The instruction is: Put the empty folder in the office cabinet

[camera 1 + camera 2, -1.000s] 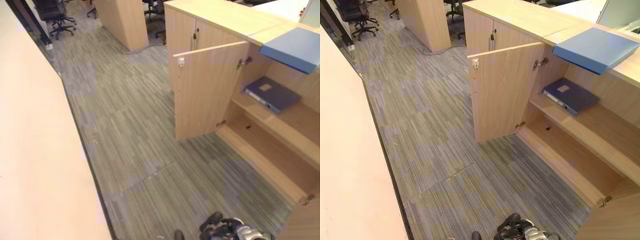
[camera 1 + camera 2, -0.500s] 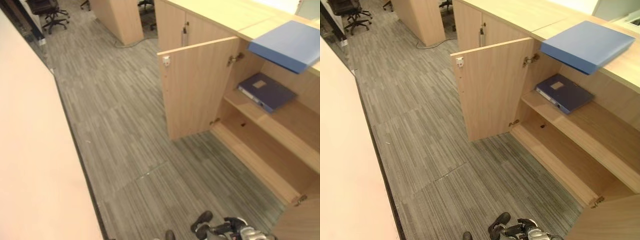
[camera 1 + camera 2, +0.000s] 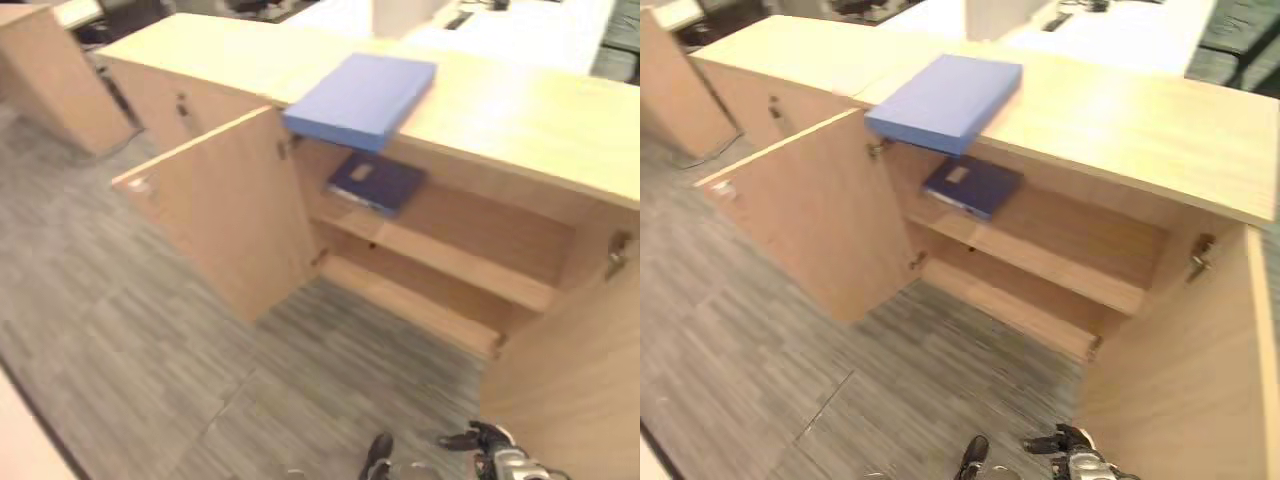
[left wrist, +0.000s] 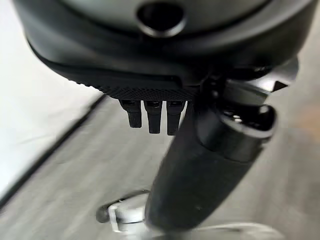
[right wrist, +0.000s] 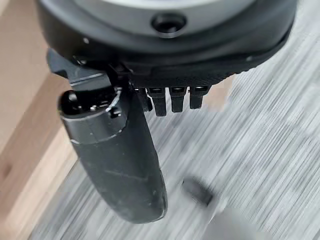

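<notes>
Currently facing the office cabinet (image 3: 1120, 110), both doors swung open: left door (image 3: 810, 215) and right door (image 3: 1185, 370). Light blue folder (image 3: 945, 100) lying flat on the cabinet top, near its front edge, one corner overhanging the open left compartment. Dark blue folder (image 3: 973, 186) lying flat on the middle shelf (image 3: 1040, 255), toward that shelf's left end, directly beneath the light blue one. Lower shelf below it bare as far as visible.

Left hand (image 4: 150, 112) seen in its own wrist view hanging over grey carpet (image 3: 150, 370), fingers straight and slack, holding nothing. Right hand (image 5: 170, 102) seen likewise beside a pale wooden panel, fingers straight, thumb extended, holding nothing.

Key relation for the coming move: light blue folder lying ahead of and above both hands, well apart from them, slightly left of the view's centre. Long axis running from the front edge back toward the rear of the top, angled a little rightward. Judged by position, left hand marginally better placed for the overhanging corner; likely a two-hand lift off the top, then a lowering onto a shelf. Cannot tell from the views which folder is the empty one.
</notes>
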Controlling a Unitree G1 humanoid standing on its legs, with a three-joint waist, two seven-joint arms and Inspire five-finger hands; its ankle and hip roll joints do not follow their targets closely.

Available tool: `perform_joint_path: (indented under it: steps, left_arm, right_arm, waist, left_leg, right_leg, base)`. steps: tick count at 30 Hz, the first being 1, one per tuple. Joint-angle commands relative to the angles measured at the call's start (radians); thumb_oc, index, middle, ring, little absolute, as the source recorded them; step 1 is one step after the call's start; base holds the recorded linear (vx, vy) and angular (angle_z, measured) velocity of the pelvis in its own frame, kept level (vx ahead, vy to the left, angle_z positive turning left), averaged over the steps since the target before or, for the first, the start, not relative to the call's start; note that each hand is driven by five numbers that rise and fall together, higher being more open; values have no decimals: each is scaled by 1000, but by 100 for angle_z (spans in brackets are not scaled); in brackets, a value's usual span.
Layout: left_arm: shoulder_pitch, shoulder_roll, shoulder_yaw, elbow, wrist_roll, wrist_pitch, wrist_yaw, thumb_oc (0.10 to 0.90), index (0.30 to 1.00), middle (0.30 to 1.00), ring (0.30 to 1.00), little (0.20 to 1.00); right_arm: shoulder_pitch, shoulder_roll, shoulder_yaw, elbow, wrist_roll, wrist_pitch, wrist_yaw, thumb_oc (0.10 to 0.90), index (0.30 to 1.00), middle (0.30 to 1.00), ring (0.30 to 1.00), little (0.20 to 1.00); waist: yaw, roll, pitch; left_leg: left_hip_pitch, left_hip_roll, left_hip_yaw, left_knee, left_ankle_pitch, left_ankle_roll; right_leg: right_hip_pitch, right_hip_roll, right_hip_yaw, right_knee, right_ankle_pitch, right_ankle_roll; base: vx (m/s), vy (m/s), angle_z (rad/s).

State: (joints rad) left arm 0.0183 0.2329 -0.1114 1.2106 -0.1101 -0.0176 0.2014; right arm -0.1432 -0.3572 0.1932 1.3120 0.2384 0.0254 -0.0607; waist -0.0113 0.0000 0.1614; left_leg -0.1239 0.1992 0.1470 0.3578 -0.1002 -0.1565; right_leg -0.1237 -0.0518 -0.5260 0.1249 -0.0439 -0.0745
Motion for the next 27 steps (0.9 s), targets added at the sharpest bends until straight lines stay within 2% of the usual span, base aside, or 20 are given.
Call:
perform_joint_path:
  steps: [1,2,3,5,6,7,8,9,10,12,13,18,19,22,27]
  left_arm:
    - [-3,43,-4,-31,-20,-28,-1,800,900,900,900,900]
    - [1,46,-1,-36,-24,-30,0,800,900,900,900,900]
    - [2,46,-1,-37,-24,-30,0,800,900,900,900,900]
    - [6,51,10,-45,-37,-37,6,800,900,900,900,900]
    - [7,51,11,-49,-41,-40,8,800,900,900,900,900]
    - [7,51,11,-49,-41,-40,8,800,900,900,900,900]
    - [8,48,8,-49,-39,-44,7,800,900,900,900,900]
    - [6,44,1,-49,-35,-47,2,800,900,900,900,900]
    - [6,44,1,-49,-35,-47,2,800,900,900,900,900]
    - [10,35,2,-42,-31,-49,-3,800,900,900,900,900]
    - [9,23,3,-29,-36,-49,-8,800,900,900,900,900]
    - [-6,20,-14,13,-23,-44,-26,800,900,900,900,900]
    - [-15,26,-17,19,-18,-43,-33,800,900,900,900,900]
    - [-22,31,-21,16,-16,-43,-37,800,900,900,900,900]
    - [-30,33,-5,47,-20,-39,-47,800,900,900,900,900]
  right_arm:
    - [19,-13,-35,37,-34,4,-9,800,900,900,900,900]
    - [25,-9,-32,41,-38,3,-8,800,900,900,900,900]
    - [25,-9,-32,42,-38,3,-8,800,900,900,900,900]
    - [40,2,-24,49,-52,-1,-7,800,900,900,900,900]
    - [47,5,-21,51,-57,-2,-7,800,900,900,900,900]
    - [48,5,-21,51,-58,-2,-7,800,900,900,900,900]
    - [59,8,-17,54,-68,-6,-6,800,900,900,900,900]
    - [64,8,-10,54,-82,-8,-3,800,900,900,900,900]
    - [65,8,-10,54,-82,-8,-3,800,900,900,900,900]
    - [63,10,-5,56,-96,-8,6,800,900,900,900,900]
    - [63,11,-14,55,-91,-8,11,800,900,900,900,900]
    - [75,24,-26,71,-95,3,27,800,900,900,900,900]
    - [82,33,-23,87,-113,13,35,800,900,900,900,900]
    - [85,43,-21,94,-119,18,43,800,900,900,900,900]
    - [69,66,-21,73,-108,18,59,800,900,900,900,900]
  waist:
    - [57,-30,35]
    - [63,-31,38]
    - [64,-32,38]
    - [81,-29,49]
    - [86,-28,54]
    - [87,-28,55]
    - [96,-25,60]
    - [104,-10,60]
    - [105,-11,61]
    - [113,5,46]
    - [113,15,31]
    - [100,-1,2]
    - [98,-13,-7]
    - [98,-23,-11]
    - [103,-40,-35]
  left_leg:
    - [24,-38,10,-207,88,66]
    - [8,-27,-13,-266,138,57]
    - [12,-27,-12,-273,142,56]
    - [-29,-15,-89,-392,245,38]
    - [-39,-15,-117,-439,262,32]
    - [-37,-15,-116,-440,262,31]
    - [-92,-16,-180,-445,258,19]
    - [-121,-18,-240,-445,280,19]
    - [-120,-18,-239,-445,280,19]
    - [-91,-13,-277,-445,270,17]
    - [-69,-18,-291,-445,285,14]
    - [-36,-49,-253,-445,260,31]
    - [-23,-73,-232,-445,241,50]
    - [-17,-101,-207,-438,220,69]
    - [-9,-175,-155,-417,154,127]
  right_leg:
    - [60,-117,47,24,-70,131]
    - [70,-108,65,21,-71,128]
    - [70,-108,66,20,-72,128]
    - [93,-82,113,18,-79,123]
    - [105,-73,133,18,-86,123]
    - [106,-73,134,19,-86,122]
    - [117,-63,181,20,-93,123]
    - [113,-52,222,30,-86,123]
    - [113,-52,223,30,-86,123]
    - [112,-34,267,36,-95,135]
    - [120,-35,299,29,-93,147]
    - [158,-76,330,-30,-67,175]
    - [170,-106,340,-56,-42,197]
    - [174,-137,341,-71,-17,216]
    - [155,-207,344,-96,77,258]
  base:
    - [177,27,-52]
    - [136,27,-53]
    - [114,14,-67]
    - [148,34,-69]
    - [111,36,-52]
    - [162,95,-66]
    - [174,221,-92]
    - [174,222,-81]
    - [131,197,-95]
    - [189,187,-117]
    - [209,221,-93]
    - [260,246,-36]
    - [264,268,-11]
    - [190,253,-25]
    - [161,295,-14]
